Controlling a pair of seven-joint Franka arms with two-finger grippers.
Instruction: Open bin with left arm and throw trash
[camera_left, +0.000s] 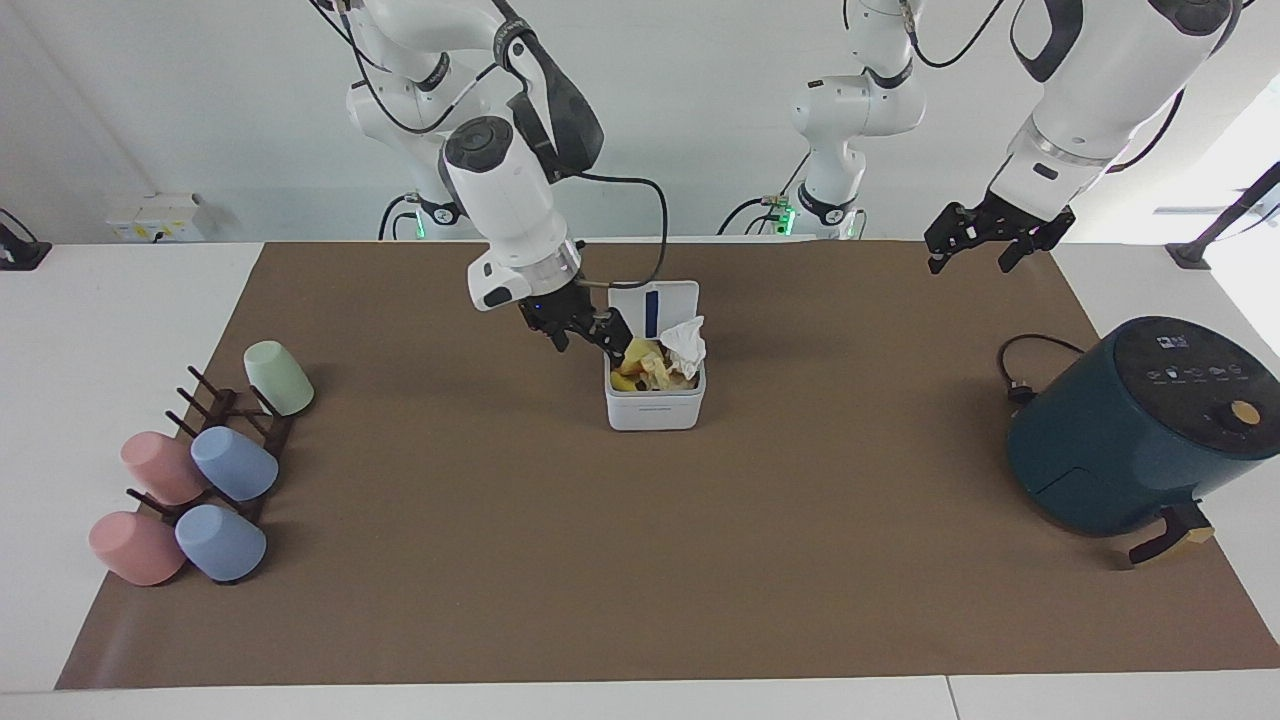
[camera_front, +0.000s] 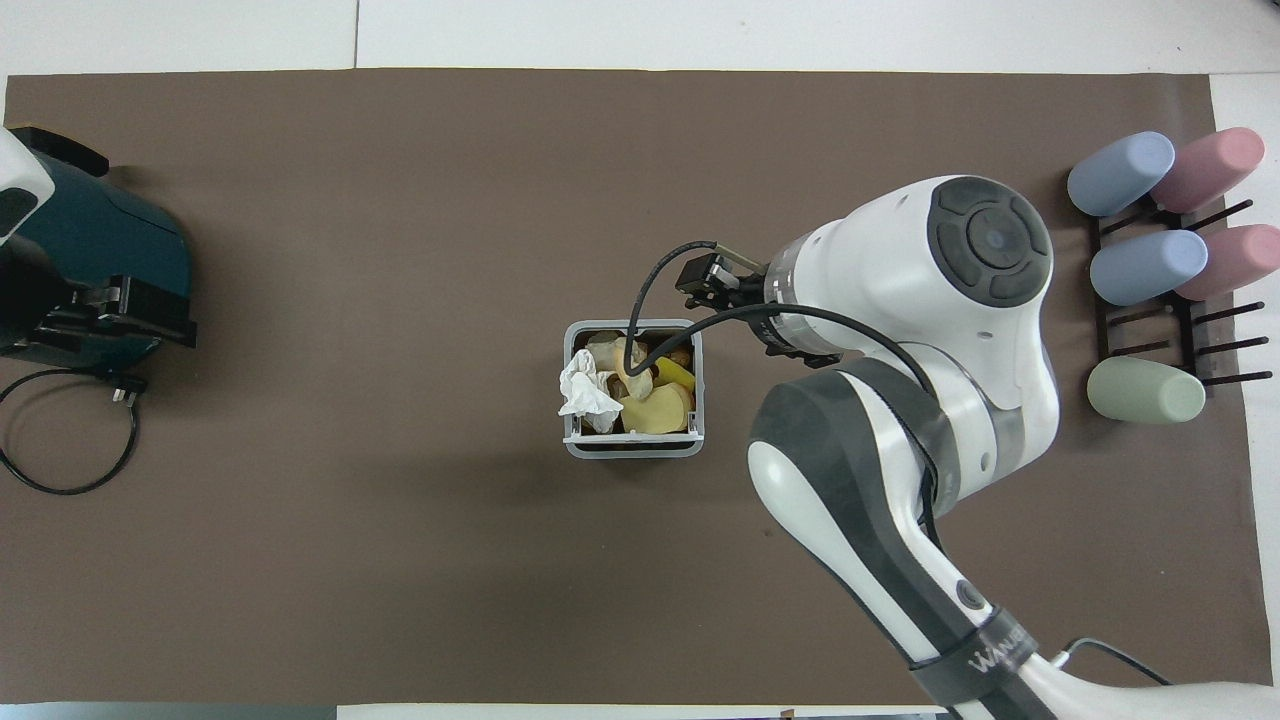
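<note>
1. The small pale grey-white square bin (camera_left: 655, 398) sits mid-mat on the brown table cover (camera_left: 640, 560), its hinged white lid (camera_left: 655, 305) standing upright at the edge nearer the robots, a blue strip showing inside the lid.
2. The trash lies inside the bin: a crumpled white tissue (camera_left: 684, 343) pokes over the rim toward the left arm's end, with a yellow wedge (camera_front: 655, 407) and small orange-brown scraps (camera_left: 650, 372) beside it.
3. The right gripper (camera_left: 583, 330) hangs just beside the bin's rim, at about ten o'clock from the bin in the facing view; its fingers are spread and hold nothing.
4. The left gripper (camera_left: 968, 250) waits in the air at about two o'clock from the bin, over the mat's edge, fingers spread and holding nothing.
5. A dark teal rounded air fryer (camera_left: 1135, 425) stands at the left arm's end; pastel cups on a dark rack (camera_left: 195, 470) stand at the right arm's end.
</note>
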